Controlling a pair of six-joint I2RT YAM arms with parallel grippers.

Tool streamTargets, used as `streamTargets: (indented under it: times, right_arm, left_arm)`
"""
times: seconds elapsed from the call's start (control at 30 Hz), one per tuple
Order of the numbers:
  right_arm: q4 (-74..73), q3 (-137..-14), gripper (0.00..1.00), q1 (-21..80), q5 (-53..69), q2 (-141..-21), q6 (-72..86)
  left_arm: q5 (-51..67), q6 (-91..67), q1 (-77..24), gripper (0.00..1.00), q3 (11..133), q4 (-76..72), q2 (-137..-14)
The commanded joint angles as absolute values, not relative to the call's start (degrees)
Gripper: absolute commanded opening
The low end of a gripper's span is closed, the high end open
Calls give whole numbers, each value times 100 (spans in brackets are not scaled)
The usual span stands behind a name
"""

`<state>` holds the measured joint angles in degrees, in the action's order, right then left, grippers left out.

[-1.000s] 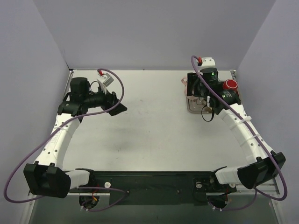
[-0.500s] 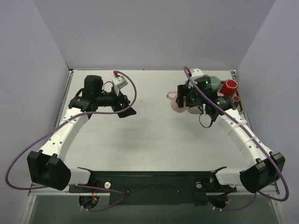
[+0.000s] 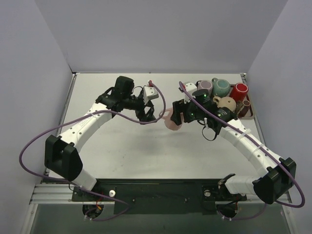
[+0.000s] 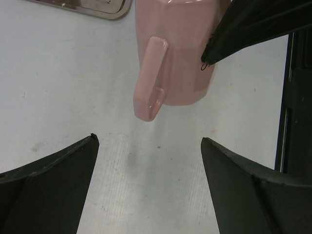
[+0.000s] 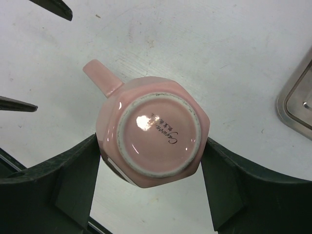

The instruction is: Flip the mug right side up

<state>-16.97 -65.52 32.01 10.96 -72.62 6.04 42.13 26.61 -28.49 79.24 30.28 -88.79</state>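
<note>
A pink faceted mug (image 3: 171, 120) hangs upside down above the middle of the table. My right gripper (image 3: 176, 114) is shut on its body. In the right wrist view the mug's base (image 5: 152, 132) faces the camera between the two pads (image 5: 80, 168), and its handle points up and left. My left gripper (image 3: 152, 117) is open and empty just left of the mug. In the left wrist view the mug's handle (image 4: 152, 78) hangs ahead of and above the gap between my open left gripper (image 4: 148, 141) fingers. The left fingertips (image 5: 54, 6) show in the right wrist view.
A metal tray (image 3: 247, 110) at the back right holds a teal mug (image 3: 222, 87), a red mug (image 3: 239, 90), a mauve mug (image 3: 204, 87) and a beige mug (image 3: 225, 103). The tray's corner shows in both wrist views (image 4: 97, 7) (image 5: 294, 103). Grey walls surround the table.
My right gripper has carried the pink mug left from the tray toward the table's middle. My left arm has swung right, and its open gripper is now close to the mug.
</note>
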Motion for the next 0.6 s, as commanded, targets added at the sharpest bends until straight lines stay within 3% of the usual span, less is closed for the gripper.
streamTargets:
  times: [0.0,0.1,0.27,0.57]
  right_arm:
    - [-1011,-6811,0,3208,1003,-7110,1071]
    - [-827,-6794,0,3217,783,-7049,1440]
    - [-493,-6750,0,3243,282,-6882,2011]
    - [121,-6872,0,3506,-386,-6732,2478]
  left_arm:
    - [4096,2045,-2857,97,7868,2516,-8501]
    - [4024,592,-2620,97,7437,1655,-8236]
    - [4745,-2532,-1961,88,6708,415,-7841]
    - [4992,-5782,-2153,84,5099,-2713,-7664]
